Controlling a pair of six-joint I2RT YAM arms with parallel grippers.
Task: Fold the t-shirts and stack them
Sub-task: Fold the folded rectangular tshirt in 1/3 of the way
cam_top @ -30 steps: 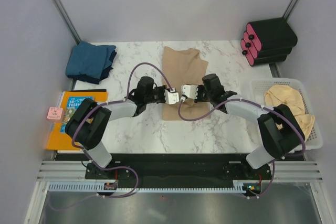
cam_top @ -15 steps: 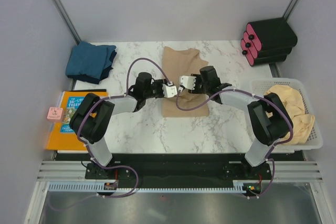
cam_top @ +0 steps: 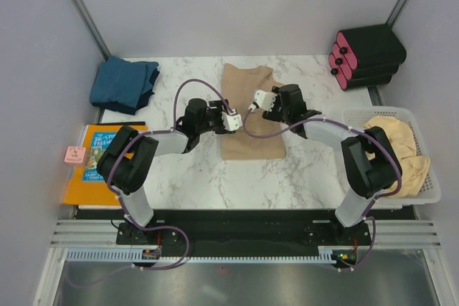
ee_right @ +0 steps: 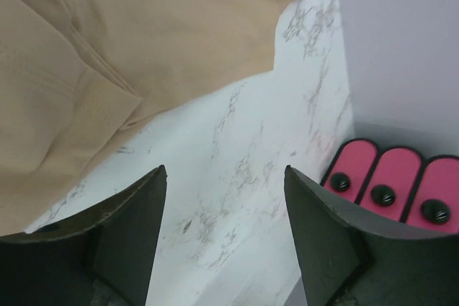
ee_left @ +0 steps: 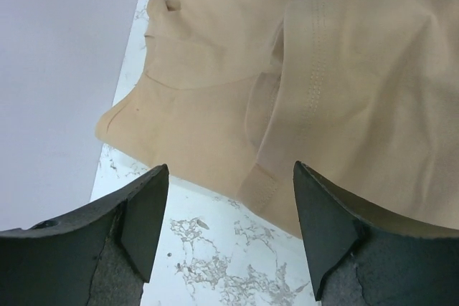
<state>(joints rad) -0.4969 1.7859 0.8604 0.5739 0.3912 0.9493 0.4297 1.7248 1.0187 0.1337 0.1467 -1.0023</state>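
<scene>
Hovering above the tan shirt [cam_top: 251, 145] on the desk [cam_top: 308, 170], the left claw [ee_left: 229, 171] and right claw [ee_right: 224, 171] were both open, gripping nothing.

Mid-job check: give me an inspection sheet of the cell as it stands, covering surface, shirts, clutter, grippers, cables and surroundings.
Surface: marble table, no spills seen.
Job's things: tan t-shirt folded into a long strip at centre; dark blue t-shirt folded at the far left corner; beige t-shirts heaped in the white basket on the right, count unclear.
Clutter: orange book and small pink block at the left edge; black-and-pink case at the far right corner.
Grippers: left gripper and right gripper both open over the tan t-shirt, holding nothing.
Cables: purple cables loop along both arms, no snag seen.
Surroundings: plain enclosure walls; nothing else seen.
</scene>
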